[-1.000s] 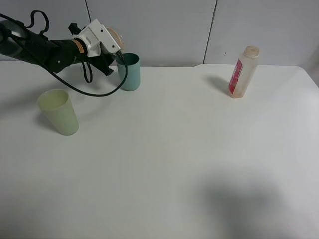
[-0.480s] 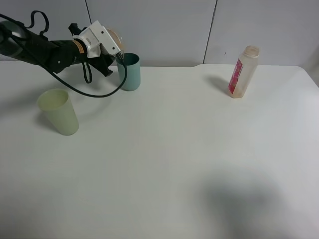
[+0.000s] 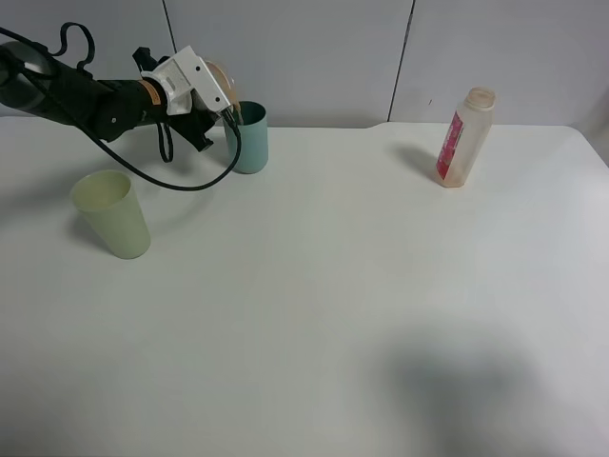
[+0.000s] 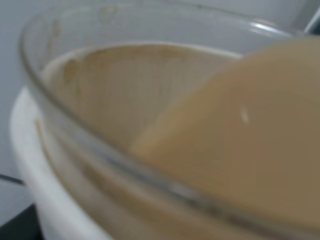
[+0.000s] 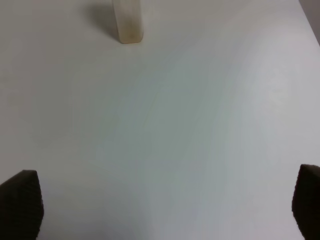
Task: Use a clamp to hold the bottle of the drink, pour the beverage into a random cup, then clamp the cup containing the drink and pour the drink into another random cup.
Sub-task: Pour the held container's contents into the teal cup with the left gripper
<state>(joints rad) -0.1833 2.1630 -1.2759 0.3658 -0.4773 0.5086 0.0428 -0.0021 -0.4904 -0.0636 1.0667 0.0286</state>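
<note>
My left gripper (image 3: 211,92) is shut on a clear cup (image 3: 219,76) and holds it tilted over the rim of the teal cup (image 3: 249,139) at the back left of the table. The left wrist view is filled by that clear cup (image 4: 125,100), with tan drink (image 4: 240,150) inside it. A pale green cup (image 3: 112,212) stands upright to the front left of the teal one. The drink bottle (image 3: 464,136) with a red label stands at the back right, and its base shows in the right wrist view (image 5: 127,22). My right gripper (image 5: 162,202) is open and empty above bare table.
The white table (image 3: 333,305) runs to a grey wall (image 3: 314,48) at the back. The left arm's black cable (image 3: 181,181) loops down onto the table between the two cups. A soft shadow (image 3: 457,381) lies at the front right.
My left gripper has turned a little with the clear cup, staying over the teal cup. The cups and the bottle have not moved.
</note>
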